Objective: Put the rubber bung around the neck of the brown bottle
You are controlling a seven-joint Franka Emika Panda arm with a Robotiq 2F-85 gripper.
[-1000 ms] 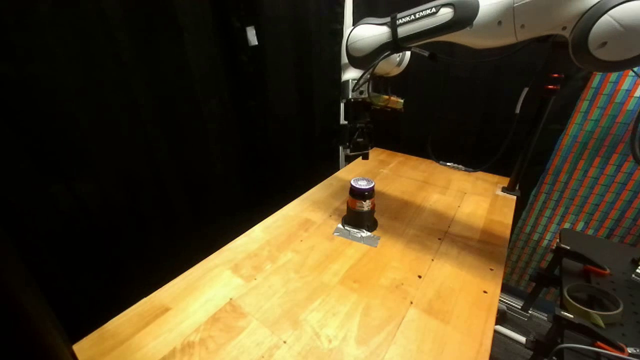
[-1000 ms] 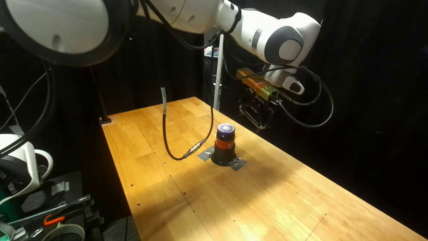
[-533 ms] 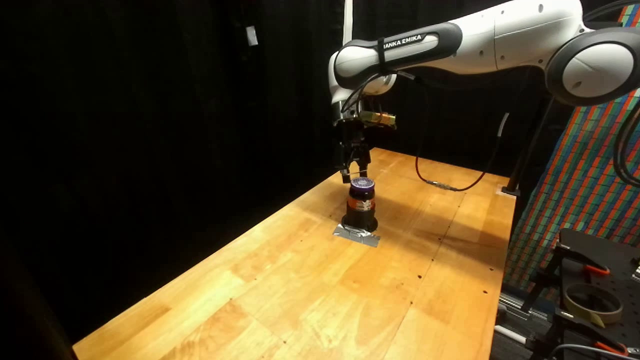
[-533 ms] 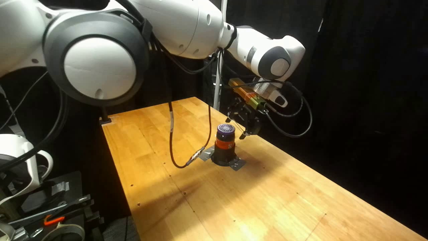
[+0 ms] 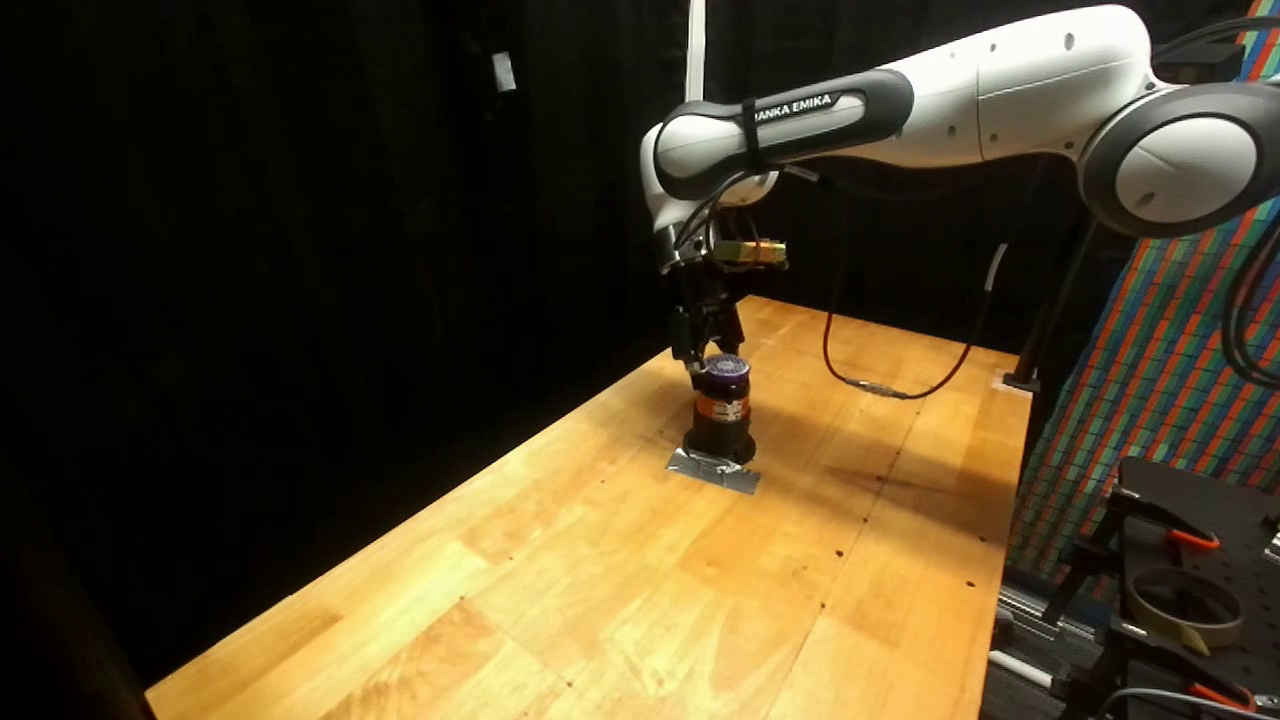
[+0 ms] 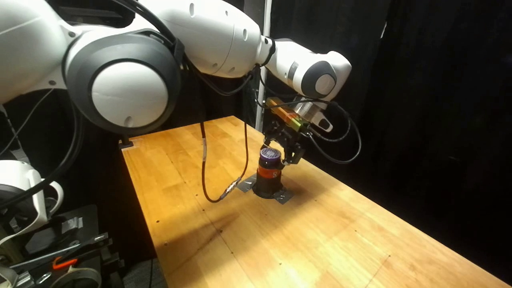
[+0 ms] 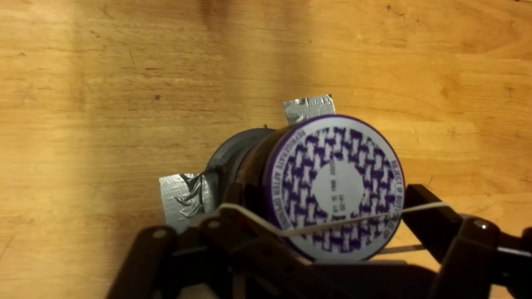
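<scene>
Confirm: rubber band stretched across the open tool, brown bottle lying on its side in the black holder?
Not lying: the brown bottle stands upright in the black holder, in both exterior views. Rubber band stretched across the open tool: right.

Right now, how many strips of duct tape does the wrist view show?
2: the left strip, at the black holder; the upper strip, above the printed lid in the picture. More may be hidden.

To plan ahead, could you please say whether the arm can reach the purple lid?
Likely yes: the open tool straddles the purple lid in the wrist view; only a pale band crosses it.
</scene>
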